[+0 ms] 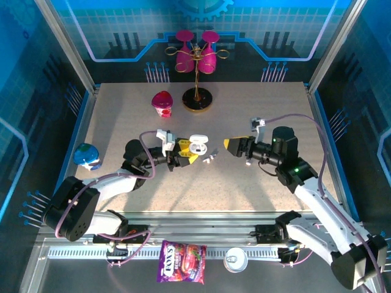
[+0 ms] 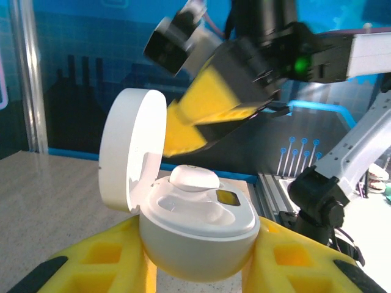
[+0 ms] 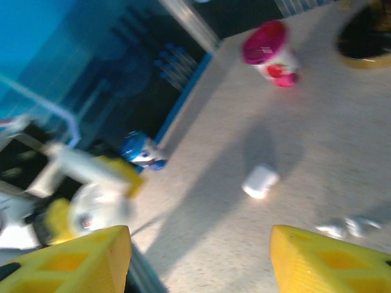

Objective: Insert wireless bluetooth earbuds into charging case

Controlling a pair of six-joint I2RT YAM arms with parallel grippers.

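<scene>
One earbud (image 2: 194, 178) sat in the far part of the charging case (image 2: 198, 238), its white back rising above the tray, while the socket (image 2: 189, 210) nearer the camera looked empty. The lid (image 2: 131, 146) stood open and upright on the left. The left gripper (image 2: 198, 265) was clamped on the case from both sides and held it above the table (image 1: 122, 116), near its middle. The right gripper (image 1: 231, 145) hovered just right of the case, fingers well apart with nothing between them. A few small pale pieces (image 1: 211, 159) lay on the table between the two grippers, too blurred to name for certain, though they may have been loose earbuds. By my judgement the job stood half done for this case. The next move called for a fine pinch on one loose earbud, then lowering it stem-first into the empty socket.
</scene>
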